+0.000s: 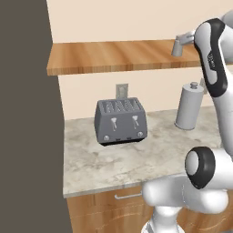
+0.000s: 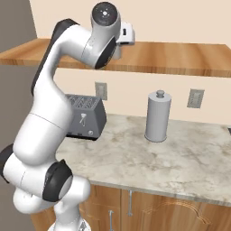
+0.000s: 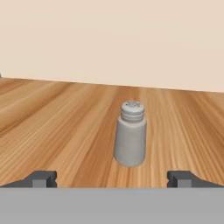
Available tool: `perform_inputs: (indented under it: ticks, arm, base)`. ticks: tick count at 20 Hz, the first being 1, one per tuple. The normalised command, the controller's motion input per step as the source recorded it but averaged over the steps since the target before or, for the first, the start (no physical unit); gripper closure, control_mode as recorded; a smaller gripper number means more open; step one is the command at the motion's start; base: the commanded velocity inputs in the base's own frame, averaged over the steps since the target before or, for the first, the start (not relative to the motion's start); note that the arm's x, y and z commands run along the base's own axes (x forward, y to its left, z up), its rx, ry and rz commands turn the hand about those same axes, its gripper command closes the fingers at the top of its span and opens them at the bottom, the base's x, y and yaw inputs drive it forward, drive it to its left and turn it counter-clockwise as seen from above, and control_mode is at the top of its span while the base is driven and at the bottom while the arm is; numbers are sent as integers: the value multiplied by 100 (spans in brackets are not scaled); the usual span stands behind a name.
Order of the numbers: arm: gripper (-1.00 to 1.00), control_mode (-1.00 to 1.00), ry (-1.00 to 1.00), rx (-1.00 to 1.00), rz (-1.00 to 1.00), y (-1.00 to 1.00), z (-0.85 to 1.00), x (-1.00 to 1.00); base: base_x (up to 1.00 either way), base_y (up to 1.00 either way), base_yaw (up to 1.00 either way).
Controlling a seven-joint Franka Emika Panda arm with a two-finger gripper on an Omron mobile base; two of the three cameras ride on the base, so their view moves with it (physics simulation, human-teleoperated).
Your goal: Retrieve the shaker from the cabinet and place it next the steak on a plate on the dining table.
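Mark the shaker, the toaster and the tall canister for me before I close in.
shaker (image 3: 130, 140), hand view, middle of its grey body.
toaster (image 1: 120, 122), left base view, front face between the levers.
tall canister (image 2: 157, 118), right base view, middle of its cylindrical side.

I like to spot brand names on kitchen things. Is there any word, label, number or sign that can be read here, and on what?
None can be read.
Arm: a small grey mark on the dark cover of the upper arm, too blurred to read.
Toaster: two pale marks on its front, pictures, not letters.
Shaker, canister, wall sockets: no writing.
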Motion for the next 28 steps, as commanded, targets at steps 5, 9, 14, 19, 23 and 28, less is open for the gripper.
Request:
perform_inputs:
  ticks: [5,9,14,19,23,28]
  arm:
    - [-100,-100,0,0,0,-12,0,44]
    - [-100,-100,0,0,0,-11,0,43]
    - [-100,-100,0,0,0,-3,0,39]
    - [-100,-100,0,0,0,0,0,14]
    - [-100,-100,0,0,0,0,-5,17]
    - [-100,-100,0,0,0,0,-17,14]
  base:
    - [0,0,0]
    - [0,0,0]
    - [0,0,0]
    - [0,0,0]
    - [0,0,0]
    - [0,0,0]
